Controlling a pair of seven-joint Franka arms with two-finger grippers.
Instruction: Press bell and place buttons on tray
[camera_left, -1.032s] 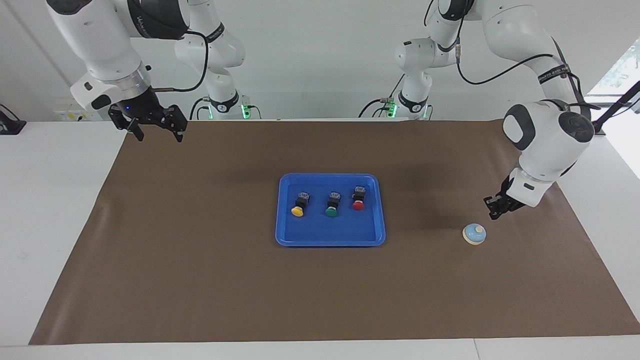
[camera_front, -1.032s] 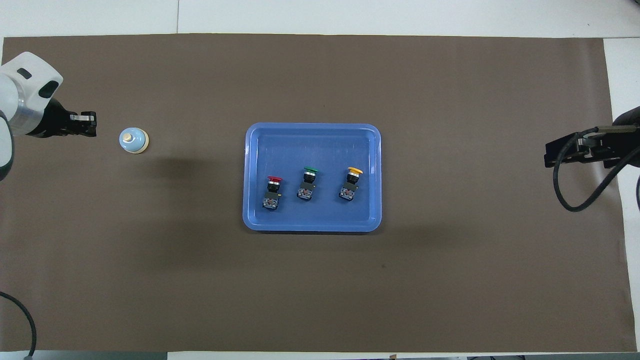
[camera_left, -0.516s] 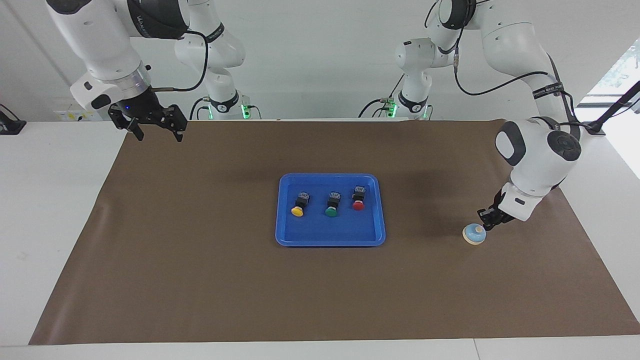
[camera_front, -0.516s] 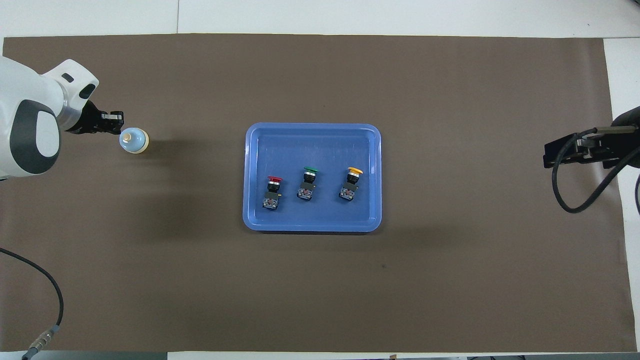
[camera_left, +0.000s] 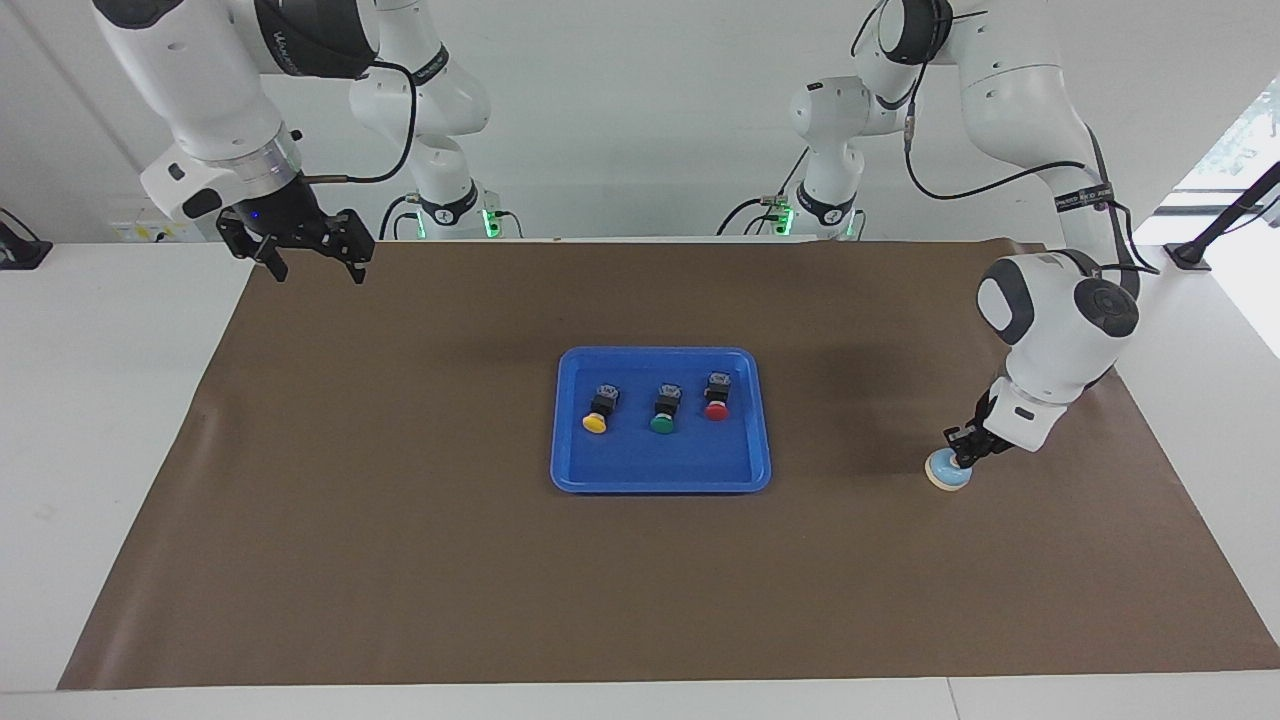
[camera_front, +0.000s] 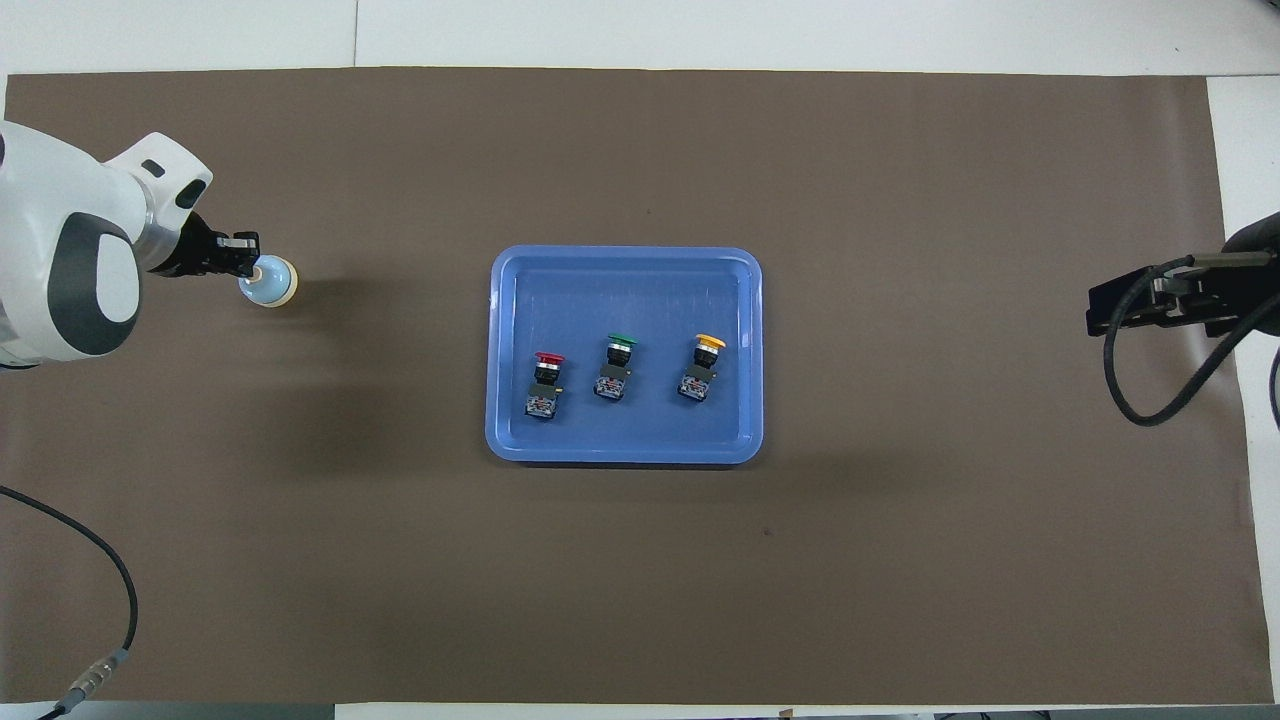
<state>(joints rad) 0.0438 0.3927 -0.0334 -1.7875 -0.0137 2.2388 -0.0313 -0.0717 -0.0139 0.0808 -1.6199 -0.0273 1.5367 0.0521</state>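
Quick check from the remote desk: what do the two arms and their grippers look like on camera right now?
Both arms are glossy white with dark grey joint caps and black cables looped along them. Green lights glow at both bases. The left gripper and right gripper are black two-finger units; a small blue light shows above the right one.

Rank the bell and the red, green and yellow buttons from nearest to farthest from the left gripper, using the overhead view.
From the left gripper:
1. Bell, right under its tip.
2. Red button, in the tray, nearest the bell.
3. Green button, middle.
4. Yellow button, toward the right arm's end.
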